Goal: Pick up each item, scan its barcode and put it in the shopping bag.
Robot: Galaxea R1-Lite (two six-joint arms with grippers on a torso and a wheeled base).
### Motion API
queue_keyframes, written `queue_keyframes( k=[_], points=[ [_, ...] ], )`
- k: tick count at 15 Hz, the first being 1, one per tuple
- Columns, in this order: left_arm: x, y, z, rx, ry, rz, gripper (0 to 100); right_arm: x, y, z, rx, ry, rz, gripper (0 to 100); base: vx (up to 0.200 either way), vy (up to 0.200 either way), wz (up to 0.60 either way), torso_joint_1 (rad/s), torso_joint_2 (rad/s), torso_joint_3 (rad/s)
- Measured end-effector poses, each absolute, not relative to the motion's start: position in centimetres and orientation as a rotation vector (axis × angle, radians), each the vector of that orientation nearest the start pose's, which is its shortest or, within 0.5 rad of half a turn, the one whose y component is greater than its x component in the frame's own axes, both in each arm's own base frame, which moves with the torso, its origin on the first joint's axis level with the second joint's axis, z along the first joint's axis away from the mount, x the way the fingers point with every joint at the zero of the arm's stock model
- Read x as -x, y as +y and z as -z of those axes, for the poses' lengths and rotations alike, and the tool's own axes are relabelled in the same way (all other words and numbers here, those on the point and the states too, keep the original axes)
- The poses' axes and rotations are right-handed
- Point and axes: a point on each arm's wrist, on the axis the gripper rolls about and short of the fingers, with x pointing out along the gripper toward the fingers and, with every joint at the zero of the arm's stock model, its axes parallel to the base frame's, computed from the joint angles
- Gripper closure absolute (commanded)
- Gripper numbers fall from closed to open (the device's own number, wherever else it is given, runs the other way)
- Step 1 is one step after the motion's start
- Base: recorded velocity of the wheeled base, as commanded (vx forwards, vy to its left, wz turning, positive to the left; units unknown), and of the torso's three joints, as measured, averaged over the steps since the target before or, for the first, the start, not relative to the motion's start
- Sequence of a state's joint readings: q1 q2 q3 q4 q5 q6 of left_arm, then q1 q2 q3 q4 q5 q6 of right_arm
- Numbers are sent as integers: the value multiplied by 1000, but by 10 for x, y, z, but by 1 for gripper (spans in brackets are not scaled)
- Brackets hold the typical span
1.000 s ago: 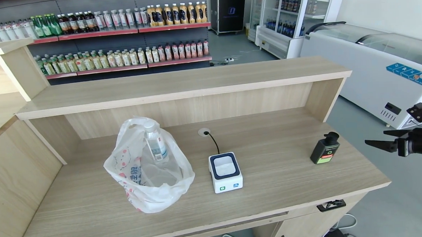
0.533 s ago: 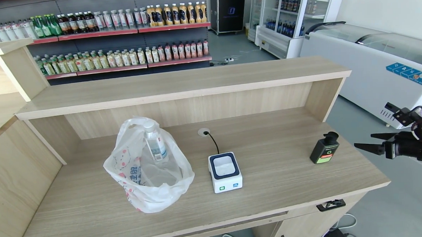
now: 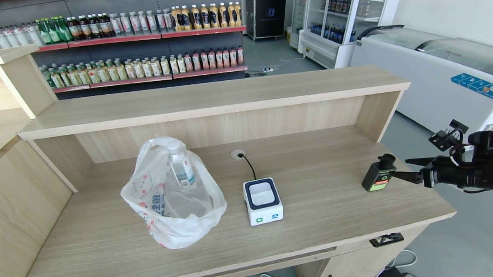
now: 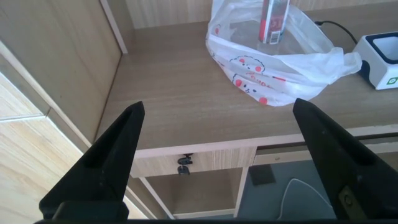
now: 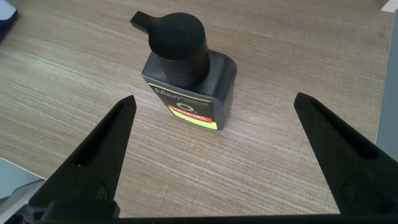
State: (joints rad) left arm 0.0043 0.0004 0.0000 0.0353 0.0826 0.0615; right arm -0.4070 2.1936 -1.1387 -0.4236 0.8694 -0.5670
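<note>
Wooden counter [image 3: 322, 201]: right of the scanner [image 3: 263, 200], my right gripper [image 3: 399, 168], fingers spread, faces the pump bottle [image 3: 380, 175]; left, shopping bag [image 3: 167, 215]; farther left, my left gripper [image 4: 217, 104], spread.

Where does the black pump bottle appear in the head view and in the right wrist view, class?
Head view: the black pump bottle stands upright near the counter's right end, just ahead of the right pincer.
Right wrist view: it stands framed between the open pincer's fingers, touching neither.
Shared landmark: the wood-grain counter under it.
</note>
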Motion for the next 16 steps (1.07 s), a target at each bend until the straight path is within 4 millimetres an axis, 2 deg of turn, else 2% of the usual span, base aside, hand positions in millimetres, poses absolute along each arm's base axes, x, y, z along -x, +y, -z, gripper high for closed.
queue_keyframes(
  k=[6, 16],
  points=[
    [23, 2, -72, -63, 38, -86, 0, -392, -119, -56, 180, 357, -637, 0, 0, 0, 0, 0, 0, 0],
    [23, 2, -72, -62, 38, -86, 0, -403, -101, -37, 186, 355, -687, 0, 0, 0, 0, 0, 0, 0]
  ],
)
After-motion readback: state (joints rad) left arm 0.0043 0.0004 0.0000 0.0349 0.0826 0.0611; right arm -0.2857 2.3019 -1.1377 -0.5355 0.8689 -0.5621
